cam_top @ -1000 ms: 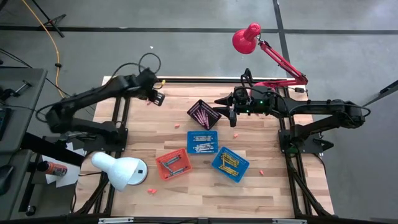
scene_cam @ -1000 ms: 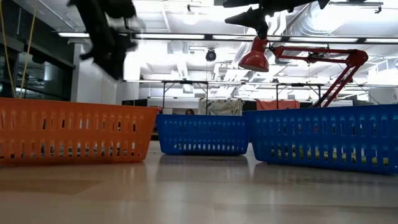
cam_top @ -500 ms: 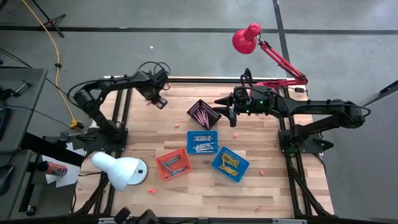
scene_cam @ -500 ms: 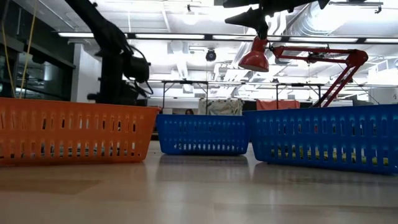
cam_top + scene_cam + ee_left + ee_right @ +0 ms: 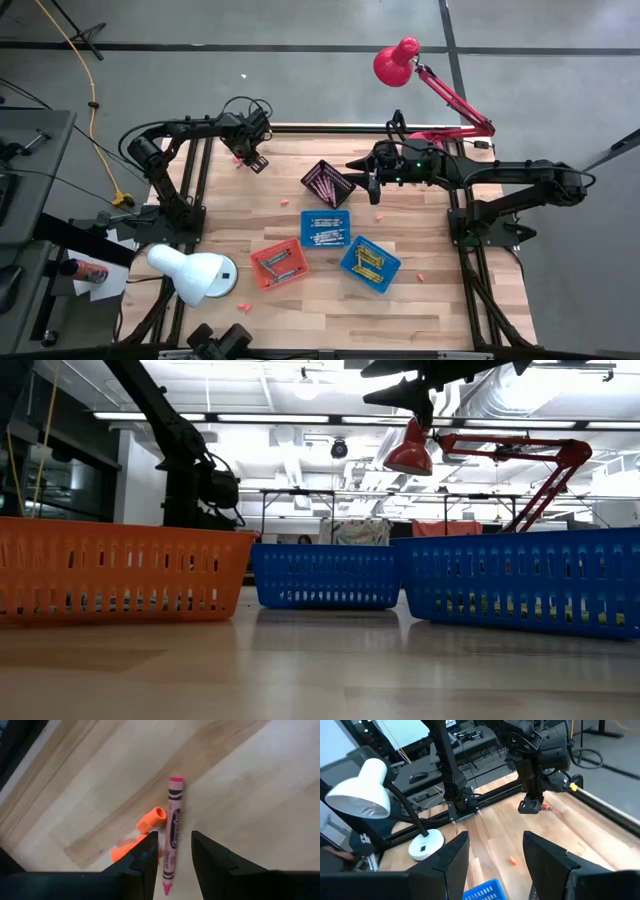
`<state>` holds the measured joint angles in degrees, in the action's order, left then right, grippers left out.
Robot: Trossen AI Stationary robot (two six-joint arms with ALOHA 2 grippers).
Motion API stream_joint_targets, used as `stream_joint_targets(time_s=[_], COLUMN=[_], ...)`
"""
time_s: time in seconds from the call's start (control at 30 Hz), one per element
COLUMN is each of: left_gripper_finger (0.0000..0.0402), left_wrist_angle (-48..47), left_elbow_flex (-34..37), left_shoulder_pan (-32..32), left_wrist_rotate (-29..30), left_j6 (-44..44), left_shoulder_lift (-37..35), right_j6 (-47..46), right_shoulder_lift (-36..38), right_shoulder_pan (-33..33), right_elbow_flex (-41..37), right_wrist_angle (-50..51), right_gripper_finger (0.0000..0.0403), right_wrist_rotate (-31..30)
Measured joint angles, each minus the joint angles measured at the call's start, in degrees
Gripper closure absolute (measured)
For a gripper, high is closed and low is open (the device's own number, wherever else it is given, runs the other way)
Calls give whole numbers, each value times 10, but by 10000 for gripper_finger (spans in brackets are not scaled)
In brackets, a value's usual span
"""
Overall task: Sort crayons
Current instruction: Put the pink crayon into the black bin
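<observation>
My left claw [image 5: 171,851] hangs low over the far left corner of the worktop [image 5: 430,300], well apart from the black basket [image 5: 327,183] that sits near the middle of the far edge. Its two fingers [image 5: 144,857] are spread, with a gap between them and nothing pinched. A pink crayon [image 5: 172,832] lies flat on the wood right in that gap: its pointed end sits between my fingertips, and its blunt end reaches out past them. I cannot tell whether either finger touches it. Just beside the pink crayon, near one fingertip, lie two short orange crayon pieces [image 5: 145,830], one a hollow stub and the other partly hidden behind that finger.

My right claw [image 5: 373,185] hovers above the worktop just beside the black basket, on the side away from my left arm. Its fingers [image 5: 451,860] stand wide apart and hold nothing. An orange crayon bit [image 5: 377,214] lies on the wood near the black basket, close beneath this claw.

The black basket holds a bunch of pink and red crayons [image 5: 325,185]. Nearer the front than the black basket stand a blue basket [image 5: 325,228] with grey sticks, an orange basket [image 5: 279,264] and a second blue basket [image 5: 370,263] with yellow ones. A few loose orange bits [image 5: 243,306] lie scattered towards the front of the worktop.
</observation>
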<state>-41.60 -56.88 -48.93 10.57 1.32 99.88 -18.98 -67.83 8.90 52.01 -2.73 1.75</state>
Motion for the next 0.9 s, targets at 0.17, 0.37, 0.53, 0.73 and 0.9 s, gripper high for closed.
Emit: stream_joint_targets(time_s=[0.17, 0.37, 0.53, 0.73, 0.9], left_gripper_finger=[298, 300, 341, 391, 398], left_wrist_angle=[0, -1, -7, -19, -23], left_elbow_flex=[-1, -3, -2, -2, -1], left_shoulder_pan=[-10, -10, -9, -10, -9], left_wrist_rotate=[-44, -51, -53, -52, -55], left_j6=[8, 9, 9, 7, 3], left_shoulder_lift=[15, 22, 23, 24, 24], right_j6=[-19, -18, -18, -18, -18], right_shoulder_lift=[0, 0, 0, 0, 0], right_shoulder_pan=[0, 0, 0, 0, 0], right_elbow_flex=[0, 0, 0, 0, 0], right_wrist_angle=[4, 4, 4, 4, 4], right_gripper_finger=[222, 222, 222, 222, 222], right_wrist_rotate=[0, -6, -17, -18, -18])
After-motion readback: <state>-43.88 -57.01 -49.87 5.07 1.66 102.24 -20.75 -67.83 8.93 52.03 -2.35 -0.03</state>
